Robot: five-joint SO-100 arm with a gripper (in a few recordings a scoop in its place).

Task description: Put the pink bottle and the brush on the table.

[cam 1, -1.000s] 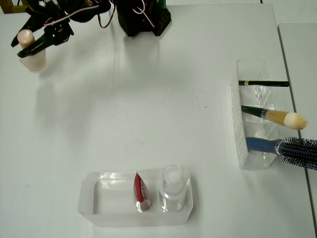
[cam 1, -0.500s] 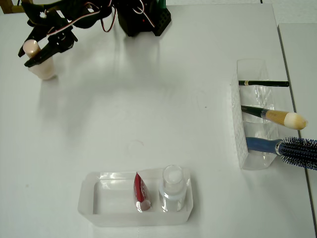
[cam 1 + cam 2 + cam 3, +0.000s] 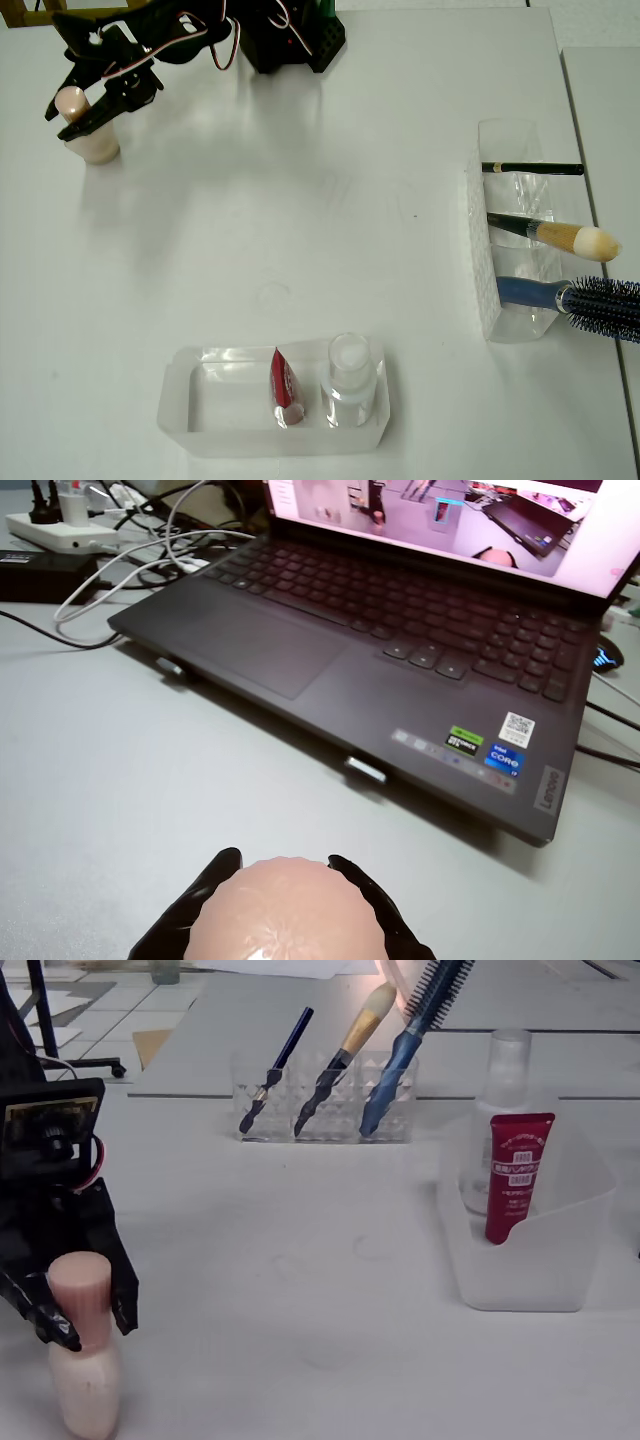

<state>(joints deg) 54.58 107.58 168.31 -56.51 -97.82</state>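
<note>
Pink bottle point(image 3: 90, 140) stands upright on the table point(image 3: 300, 200), upper left of the overhead view, its cap pinched between the fingers of the gripper point(image 3: 82, 103); release remains. Brush point(image 3: 560, 237) sits in the clear holder point(image 3: 505, 300) at right, untouched.

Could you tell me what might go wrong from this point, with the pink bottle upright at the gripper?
1. The pink bottle stands upright on a narrow base, with the gripper around its cap; a sideways pull on release could tip it.
2. It stands close to the left edge of the overhead view, so a fall might roll it out of that view.
3. The brush leans in the clear holder between a thin stick and a hairbrush; reaching in could knock those.
</note>
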